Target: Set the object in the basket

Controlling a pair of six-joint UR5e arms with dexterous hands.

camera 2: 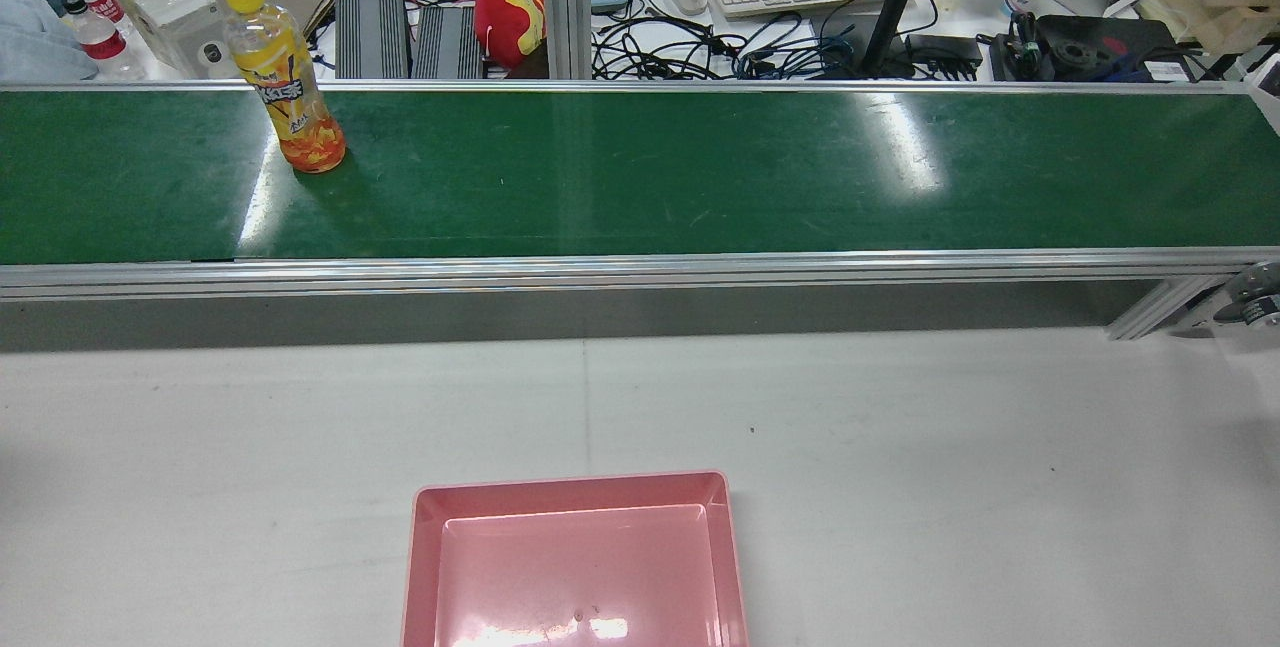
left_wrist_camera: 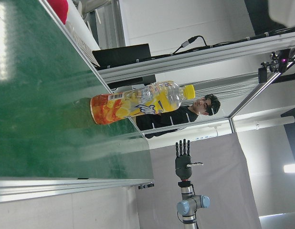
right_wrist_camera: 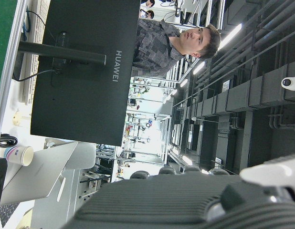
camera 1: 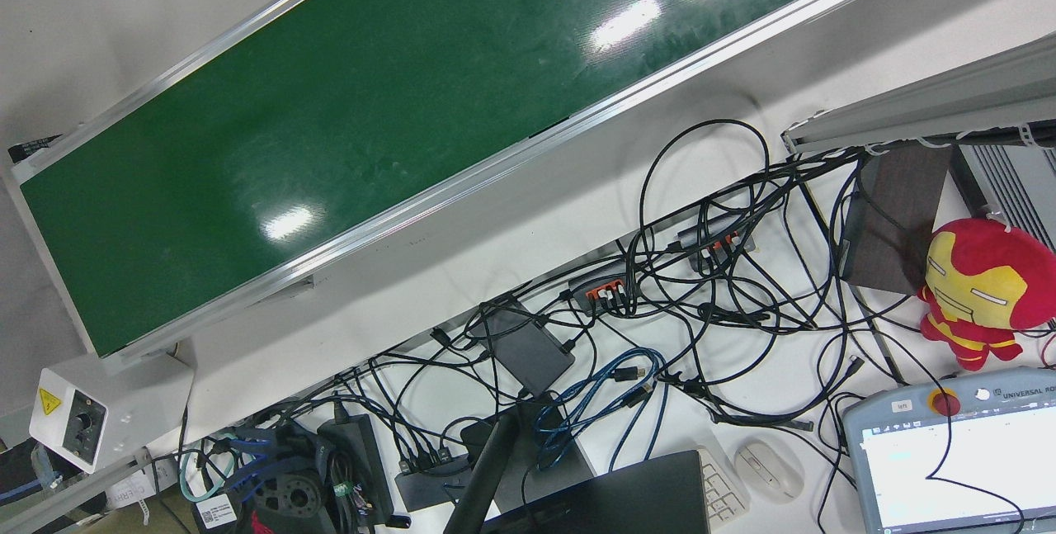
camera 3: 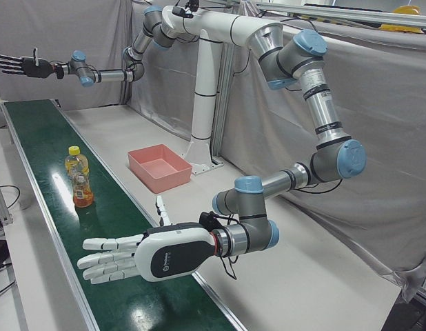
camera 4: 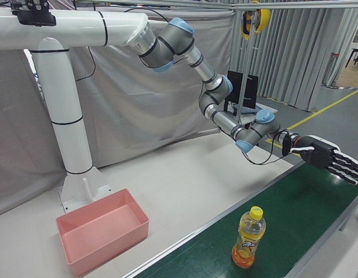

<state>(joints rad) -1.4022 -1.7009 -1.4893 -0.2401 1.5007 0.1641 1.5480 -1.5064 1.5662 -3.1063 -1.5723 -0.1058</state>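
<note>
White left hand (camera 3: 140,256) hovers flat, fingers spread, over belt (camera 3: 41,158)

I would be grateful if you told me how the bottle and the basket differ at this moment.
The bottle stands upright on the green belt; the basket sits lower, on the white table. The bottle is tall, narrow and yellow-orange with a yellow cap; the basket is wide, shallow and pink. The bottle holds drink; the basket is empty. Neither is touched by a robot hand.

White arm tubes, blue-capped grey joints, white hand (camera 3: 140,257), black hand (camera 4: 327,157)
</note>
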